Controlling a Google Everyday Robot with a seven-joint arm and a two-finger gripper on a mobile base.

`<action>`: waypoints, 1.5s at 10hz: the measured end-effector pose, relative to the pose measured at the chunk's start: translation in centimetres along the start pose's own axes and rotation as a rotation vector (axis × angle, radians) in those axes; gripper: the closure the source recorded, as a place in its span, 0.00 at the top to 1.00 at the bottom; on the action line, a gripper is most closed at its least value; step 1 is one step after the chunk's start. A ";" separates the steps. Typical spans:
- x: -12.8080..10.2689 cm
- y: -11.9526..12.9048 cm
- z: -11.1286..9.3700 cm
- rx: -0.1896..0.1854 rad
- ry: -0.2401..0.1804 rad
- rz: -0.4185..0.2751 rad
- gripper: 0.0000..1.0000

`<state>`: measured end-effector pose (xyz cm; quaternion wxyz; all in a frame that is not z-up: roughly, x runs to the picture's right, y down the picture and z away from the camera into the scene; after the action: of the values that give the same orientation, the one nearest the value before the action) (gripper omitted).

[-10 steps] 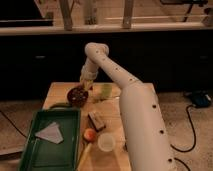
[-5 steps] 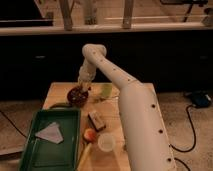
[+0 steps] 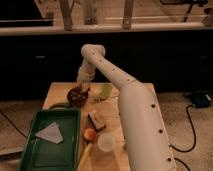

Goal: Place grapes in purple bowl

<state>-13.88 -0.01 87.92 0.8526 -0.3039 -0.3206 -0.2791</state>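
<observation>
The purple bowl (image 3: 76, 96) stands on the far left part of the wooden table (image 3: 60, 92). It is small, round and dark maroon. My gripper (image 3: 83, 85) points down from the white arm (image 3: 125, 95) and hangs just above the bowl's far right rim. I cannot make out the grapes as a separate cluster. They may be hidden under the gripper or lie dark inside the bowl.
A large green tray (image 3: 35, 150) with a pale paper (image 3: 51, 133) sits at front left. A dark block (image 3: 96, 120), an orange fruit (image 3: 90, 134), a pale cup (image 3: 106, 142) and a light green object (image 3: 106, 91) lie near the arm.
The gripper stays over the purple bowl with hardly any shift. Nothing else on the table has moved.
</observation>
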 end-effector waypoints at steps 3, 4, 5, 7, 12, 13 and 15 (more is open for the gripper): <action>0.0 0.1 0.0 -0.001 0.002 -0.001 0.80; 0.1 0.1 0.0 -0.001 0.002 -0.001 0.80; 0.1 0.1 0.0 -0.003 0.004 -0.002 0.80; 0.1 0.2 0.0 -0.009 0.005 -0.004 0.80; 0.3 0.7 -0.1 -0.014 0.007 -0.008 0.80; 0.4 0.7 -0.2 -0.013 0.006 -0.009 0.80; 0.5 0.8 -0.2 -0.012 -0.001 -0.013 0.80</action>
<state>-13.02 0.25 87.91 0.8488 -0.3069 -0.3214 -0.2865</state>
